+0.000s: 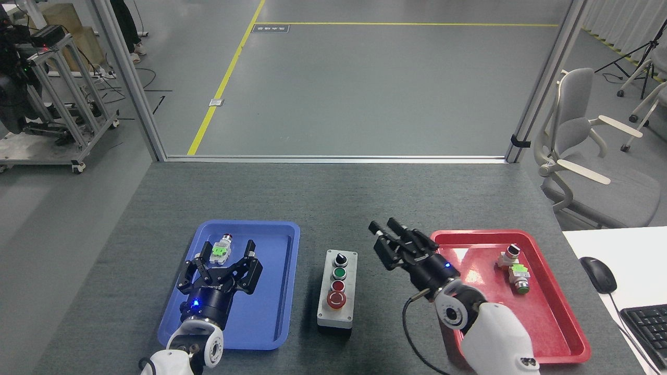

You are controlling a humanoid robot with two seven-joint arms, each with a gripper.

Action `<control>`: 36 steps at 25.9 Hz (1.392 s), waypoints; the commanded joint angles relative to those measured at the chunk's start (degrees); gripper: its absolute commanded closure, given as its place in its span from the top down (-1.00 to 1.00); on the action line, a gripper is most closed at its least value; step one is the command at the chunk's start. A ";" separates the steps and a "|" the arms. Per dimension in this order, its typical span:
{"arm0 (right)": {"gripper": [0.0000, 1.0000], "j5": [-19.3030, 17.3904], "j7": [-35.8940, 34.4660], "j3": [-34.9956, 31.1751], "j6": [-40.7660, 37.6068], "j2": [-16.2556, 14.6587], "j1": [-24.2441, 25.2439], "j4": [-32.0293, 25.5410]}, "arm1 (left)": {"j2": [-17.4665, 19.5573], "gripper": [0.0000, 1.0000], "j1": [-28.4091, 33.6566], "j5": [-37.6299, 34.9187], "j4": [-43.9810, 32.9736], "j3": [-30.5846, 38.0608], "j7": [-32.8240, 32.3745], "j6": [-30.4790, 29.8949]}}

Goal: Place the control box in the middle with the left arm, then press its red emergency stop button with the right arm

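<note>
The light grey control box [337, 289] stands on the table between the two trays, with its black knob at the far end. The red emergency stop button [336, 299] at its near end is uncovered. My right gripper [383, 225] is raised to the right of the box, by the red tray's left rim. Its fingers are close together with nothing between them, and it is clear of the button. My left gripper [225, 254] hangs open over the blue tray [271, 291], left of the box, holding nothing.
A small switch part with a green clip [221, 249] lies in the blue tray, just past my left fingertips. A similar part [516, 268] lies in the red tray [552, 328]. A mouse [598, 274] and a keyboard [646, 325] sit on the white desk at right.
</note>
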 commanded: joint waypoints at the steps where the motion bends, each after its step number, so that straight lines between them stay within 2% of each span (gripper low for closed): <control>1: 0.99 -0.74 0.48 -6.10 -0.35 -2.71 0.24 -0.08 | 0.07 0.98 -0.83 0.48 0.66 0.05 -3.43 -0.72; 3: 0.99 1.81 0.39 -8.83 -0.35 -3.24 0.50 -0.08 | 0.07 0.99 -0.83 0.57 0.57 0.05 -3.43 -0.72; 7: 0.99 11.13 0.04 -17.88 0.44 -2.71 3.93 -0.60 | -0.10 0.98 -0.66 0.40 0.05 0.32 -5.45 -0.55; 9: 0.99 14.73 0.04 -20.87 0.88 -2.63 6.13 -2.27 | -0.10 0.98 -0.48 -0.31 -0.39 0.58 -7.65 -0.64; 11: 0.99 16.67 0.04 -22.98 1.67 -2.19 8.33 -5.17 | -0.02 0.98 -0.30 -0.57 -1.27 1.11 -8.27 -0.64; 14: 0.99 19.30 -0.05 -24.65 3.51 -1.66 11.40 -8.69 | -0.19 0.98 0.93 -1.89 -2.59 4.27 -8.27 -0.81; 16: 0.99 21.68 -0.14 -24.74 8.08 -0.60 12.63 -11.06 | -1.42 0.98 2.33 -6.99 -3.82 6.12 -8.27 -0.99; 18: 0.99 25.46 -0.31 -24.30 12.48 1.15 13.07 -12.20 | -3.18 0.98 2.42 -11.65 -4.09 8.05 -8.36 -2.22; 20: 0.99 28.97 -1.72 -24.21 14.85 2.21 13.16 -12.82 | -5.20 0.98 2.42 -12.70 -3.82 10.34 -8.71 -4.24; 24: 0.99 29.76 -6.11 -24.21 14.85 2.56 13.69 -13.17 | -7.49 0.98 2.42 -13.40 -3.65 12.97 -9.15 -6.08; 27: 0.99 29.76 -6.55 -24.38 14.85 2.56 14.48 -14.67 | -8.45 0.98 2.51 -14.81 -3.47 13.94 -9.59 -6.61; 36: 0.99 29.76 -6.82 -24.82 14.94 4.14 15.36 -15.28 | -8.63 0.98 2.42 -14.19 -2.77 14.64 -10.03 -9.95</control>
